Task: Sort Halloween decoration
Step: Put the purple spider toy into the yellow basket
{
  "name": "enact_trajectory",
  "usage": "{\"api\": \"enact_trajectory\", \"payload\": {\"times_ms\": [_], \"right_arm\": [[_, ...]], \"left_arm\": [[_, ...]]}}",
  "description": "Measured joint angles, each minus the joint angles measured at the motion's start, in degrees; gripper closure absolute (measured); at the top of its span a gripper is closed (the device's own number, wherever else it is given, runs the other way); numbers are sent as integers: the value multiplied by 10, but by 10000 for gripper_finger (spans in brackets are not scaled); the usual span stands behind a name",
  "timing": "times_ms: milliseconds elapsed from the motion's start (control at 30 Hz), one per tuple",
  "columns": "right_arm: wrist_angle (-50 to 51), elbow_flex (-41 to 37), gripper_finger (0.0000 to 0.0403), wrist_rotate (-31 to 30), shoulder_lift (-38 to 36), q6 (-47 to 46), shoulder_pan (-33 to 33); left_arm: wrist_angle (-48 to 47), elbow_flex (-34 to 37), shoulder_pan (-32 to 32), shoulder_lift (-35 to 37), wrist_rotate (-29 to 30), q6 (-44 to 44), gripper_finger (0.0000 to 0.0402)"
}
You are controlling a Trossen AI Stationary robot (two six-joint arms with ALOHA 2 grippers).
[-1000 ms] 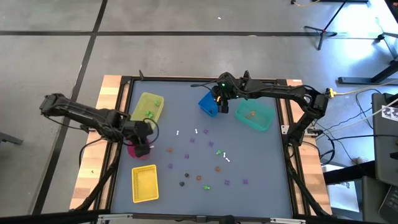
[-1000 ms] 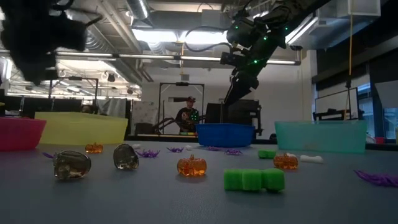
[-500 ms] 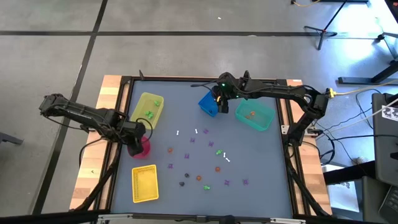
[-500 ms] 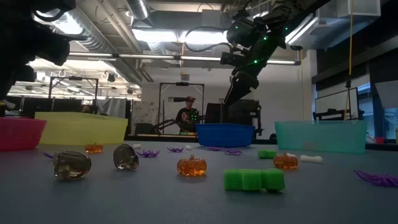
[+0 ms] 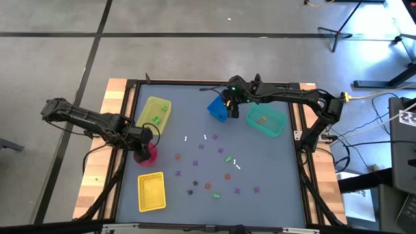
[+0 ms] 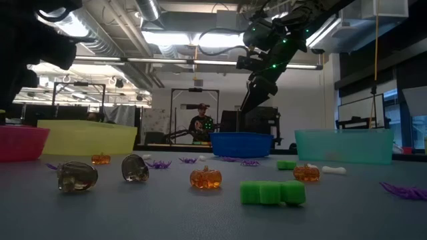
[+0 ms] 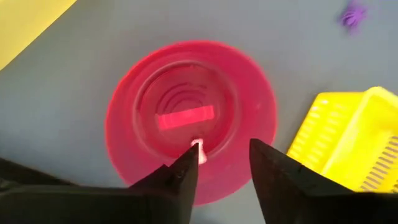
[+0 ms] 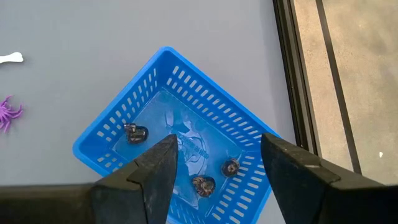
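Nearest the low camera, loose trinkets lie on the grey table [image 5: 273, 182]: two dark skulls [image 6: 77, 177], an orange pumpkin [image 6: 205, 179] and a green block piece [image 6: 272, 193], with purple spiders [image 5: 237, 190] and white bones [image 5: 237, 166] scattered in the middle of the mat, all well apart from both arms. Taking the pink bowl [image 7: 149, 81] as the landmark, the left gripper [image 7: 222, 163] hangs directly above it, fingers parted with a clear gap, and a tiny pale piece [image 7: 197, 147] shows just at the tip of one finger, over the bowl's floor; I cannot tell whether it is clinging to the finger or already lying in the bowl. I judge this the drop-off step for that piece. The next move, I think, calls for lifting clear of the bowl and reaching out to the loose trinkets beyond it. A yellow basket [image 7: 348, 149] sits just beside the bowl, a yellow bin [image 5: 155, 112] farther back. Far across from the bowl, the right gripper [image 8: 214, 163] hovers partly open and empty over the blue basket [image 8: 112, 143], which holds three dark skull pieces [image 8: 203, 184]; the teal bin [image 5: 265, 121] stands next to it.
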State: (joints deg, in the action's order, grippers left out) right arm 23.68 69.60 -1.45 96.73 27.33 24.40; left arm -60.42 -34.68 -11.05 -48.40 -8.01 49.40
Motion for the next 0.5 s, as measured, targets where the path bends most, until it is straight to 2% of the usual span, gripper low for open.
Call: {"api": "enact_trajectory", "payload": {"times_ms": [167, 333, 500], "right_arm": [[0, 0, 173, 0, 0, 0, 0], [0, 0, 173, 0, 0, 0, 0], [0, 0, 173, 0, 0, 0, 0]], "left_arm": [[68, 0, 0, 0, 0, 1, 260], [186, 0, 0, 0, 5, 0, 260], [340, 0, 0, 0, 80, -34, 261]]}}
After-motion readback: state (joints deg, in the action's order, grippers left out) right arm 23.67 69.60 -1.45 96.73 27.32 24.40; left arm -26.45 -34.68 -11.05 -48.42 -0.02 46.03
